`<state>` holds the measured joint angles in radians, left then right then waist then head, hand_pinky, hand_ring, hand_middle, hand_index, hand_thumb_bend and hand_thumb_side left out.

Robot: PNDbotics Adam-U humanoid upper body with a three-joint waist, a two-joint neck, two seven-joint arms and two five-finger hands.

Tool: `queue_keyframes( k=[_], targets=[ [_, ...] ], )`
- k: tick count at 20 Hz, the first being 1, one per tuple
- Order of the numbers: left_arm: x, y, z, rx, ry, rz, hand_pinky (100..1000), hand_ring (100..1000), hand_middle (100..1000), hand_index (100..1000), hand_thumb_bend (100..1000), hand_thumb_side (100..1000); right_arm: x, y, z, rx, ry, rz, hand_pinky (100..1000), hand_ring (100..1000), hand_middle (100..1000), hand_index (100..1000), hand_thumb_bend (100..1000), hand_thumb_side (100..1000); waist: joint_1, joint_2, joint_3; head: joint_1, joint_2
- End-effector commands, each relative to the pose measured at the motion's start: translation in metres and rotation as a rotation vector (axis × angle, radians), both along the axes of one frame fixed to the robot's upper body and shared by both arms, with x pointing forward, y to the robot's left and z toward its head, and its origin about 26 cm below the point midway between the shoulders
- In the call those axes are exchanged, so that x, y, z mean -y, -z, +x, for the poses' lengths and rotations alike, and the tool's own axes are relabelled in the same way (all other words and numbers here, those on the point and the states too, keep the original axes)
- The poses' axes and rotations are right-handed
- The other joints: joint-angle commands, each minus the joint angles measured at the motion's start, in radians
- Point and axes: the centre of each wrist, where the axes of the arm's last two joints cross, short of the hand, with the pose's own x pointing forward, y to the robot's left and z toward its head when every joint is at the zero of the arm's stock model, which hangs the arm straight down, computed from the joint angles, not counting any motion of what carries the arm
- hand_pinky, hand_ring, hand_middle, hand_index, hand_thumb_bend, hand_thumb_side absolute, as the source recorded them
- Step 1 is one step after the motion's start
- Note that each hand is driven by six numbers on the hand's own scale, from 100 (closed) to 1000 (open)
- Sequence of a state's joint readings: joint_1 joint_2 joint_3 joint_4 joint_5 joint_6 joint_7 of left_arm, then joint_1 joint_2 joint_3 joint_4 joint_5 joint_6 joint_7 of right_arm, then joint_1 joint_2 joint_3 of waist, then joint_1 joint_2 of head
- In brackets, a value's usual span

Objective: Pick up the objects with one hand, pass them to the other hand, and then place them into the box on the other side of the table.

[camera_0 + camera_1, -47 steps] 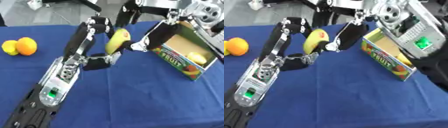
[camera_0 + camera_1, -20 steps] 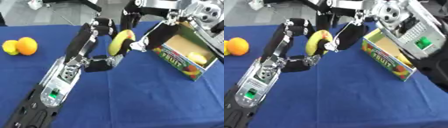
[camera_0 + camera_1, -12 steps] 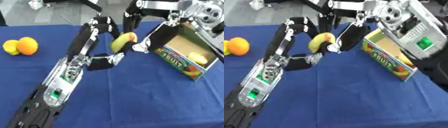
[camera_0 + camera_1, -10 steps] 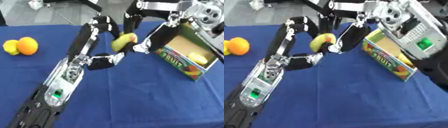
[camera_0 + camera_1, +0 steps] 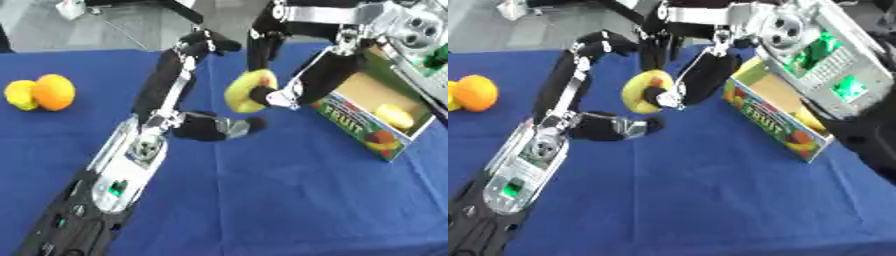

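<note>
Two hands meet over the blue tabletop in the left eye view. The right hand comes down from 1 o'clock and holds a yellow fruit above the cloth, at about 12 o'clock from the picture's middle. Its fingers curl over the top of the fruit and the thumb tip presses the fruit's lower right side, so the fruit sits pinched between them. The left hand rises from 7 o'clock; its long fingers bend forward above the fruit at its 11 o'clock, and its thumb reaches out below the fruit at 6 o'clock, apart from it. At 3 o'clock an open fruit box holds a pale yellow fruit. At 9 o'clock an orange touches a lemon.

In the right eye view the yellow fruit hangs at 11 o'clock, the right hand's fingers hooked over its top. The left hand stands open at the fruit's 9 o'clock. The box lies at 3 o'clock and the orange at 9 o'clock.
</note>
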<state>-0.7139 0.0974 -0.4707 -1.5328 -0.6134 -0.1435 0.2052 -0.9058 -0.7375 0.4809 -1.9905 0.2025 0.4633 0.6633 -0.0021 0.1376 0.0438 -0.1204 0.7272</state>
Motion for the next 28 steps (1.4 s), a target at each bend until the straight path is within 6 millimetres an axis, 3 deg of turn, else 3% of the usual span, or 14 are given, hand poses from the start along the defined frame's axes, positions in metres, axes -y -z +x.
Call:
queue_keyframes(
  k=[1, 7, 12, 16, 23, 28],
  targets=[
    [0.001, -0.009, -0.001, 0.033, 0.013, -0.002, 782, 689, 673, 759, 938, 482, 0.006, -0.01, -0.003, 0.037, 0.03, -0.003, 673, 655, 458, 513, 281, 100, -0.008, -0.004, 0.0, 0.0, -0.007],
    [0.001, -0.009, -0.002, 0.049, 0.017, -0.002, 785, 694, 676, 752, 972, 495, 0.007, -0.009, -0.003, 0.039, 0.039, 0.0, 672, 654, 456, 511, 280, 100, -0.008, -0.004, 0.0, -0.002, -0.009],
    [-0.002, -0.005, 0.001, 0.018, -0.003, -0.01, 779, 682, 664, 742, 884, 476, 0.009, -0.01, -0.003, 0.044, 0.045, 0.002, 672, 654, 457, 509, 280, 100, -0.008, -0.005, 0.0, -0.004, -0.008],
    [-0.017, 0.007, 0.013, -0.089, -0.078, -0.009, 773, 672, 652, 736, 835, 496, 0.017, -0.015, -0.003, 0.061, 0.074, 0.024, 672, 657, 459, 511, 277, 100, -0.008, -0.007, 0.0, -0.006, -0.005],
    [-0.059, 0.02, 0.03, -0.22, -0.238, -0.054, 767, 658, 641, 728, 793, 526, 0.051, -0.035, -0.005, 0.097, 0.191, 0.147, 667, 668, 473, 520, 261, 100, -0.007, -0.009, 0.0, -0.011, 0.004],
    [-0.079, 0.017, 0.033, -0.263, -0.295, -0.102, 769, 660, 648, 727, 778, 542, 0.079, -0.042, -0.008, 0.129, 0.27, 0.205, 669, 670, 474, 522, 261, 100, -0.008, -0.007, -0.001, -0.01, 0.002]
  ],
)
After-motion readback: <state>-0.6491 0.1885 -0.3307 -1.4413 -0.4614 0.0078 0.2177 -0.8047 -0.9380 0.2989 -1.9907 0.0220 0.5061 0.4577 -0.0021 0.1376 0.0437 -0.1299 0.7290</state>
